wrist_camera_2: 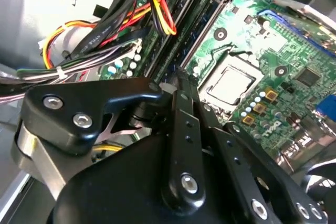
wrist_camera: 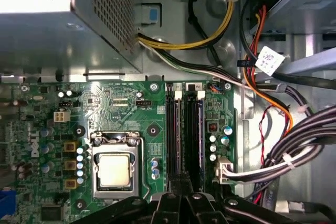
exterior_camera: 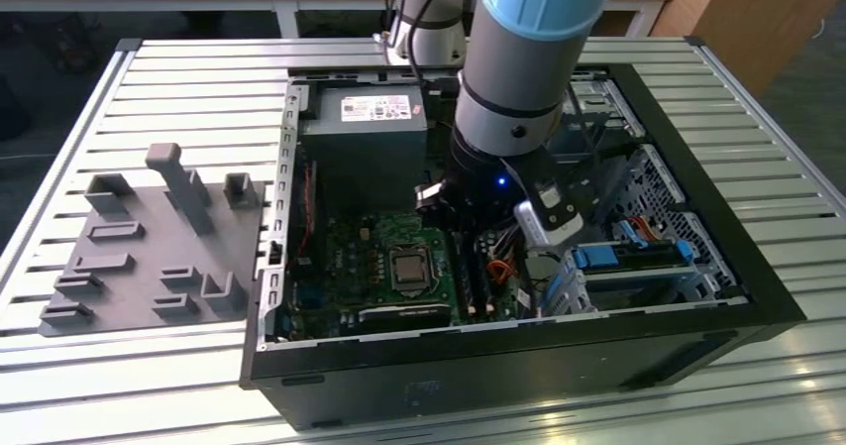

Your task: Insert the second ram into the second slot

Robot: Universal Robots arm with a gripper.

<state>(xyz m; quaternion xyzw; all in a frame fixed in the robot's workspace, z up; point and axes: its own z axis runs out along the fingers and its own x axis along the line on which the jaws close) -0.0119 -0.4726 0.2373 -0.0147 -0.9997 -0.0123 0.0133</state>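
the gripper (wrist_camera: 181, 195) reaches down inside the open computer case (exterior_camera: 687, 296), its black fingers (wrist_camera_2: 181, 108) drawn together right over the near end of the memory slots (wrist_camera: 185, 129); in the second wrist view the linkage looks closed in to a narrow tip, but i cannot tell whether it is clenched on something or merely closed, because the tip hides what lies under it. the second ram (wrist_camera: 194, 132) appears as a dark stick standing in the 2nd of the 2 long parallel slots, beside the other slot, with white latches at the far ends; whether it is fully seated i cannot tell. next to the slots on the green motherboard (wrist_camera: 121, 103) sits the processor socket (wrist_camera: 114, 169) with its bare metal lid. on the other side of the slots, bundles of black, yellow, red and orange cables (wrist_camera: 294, 140) run along the case wall. beyond the board stands the grey power supply (exterior_camera: 364, 133). in the exterior view the arm (exterior_camera: 529, 58) comes down from above into the middle of the case, the drive cage with blue clips (exterior_camera: 635, 257) lies to the exterior view's right, and a grey fixture plate (exterior_camera: 146, 247) with upright blocks rests on the slatted table (exterior_camera: 119, 366) to the exterior view's left.
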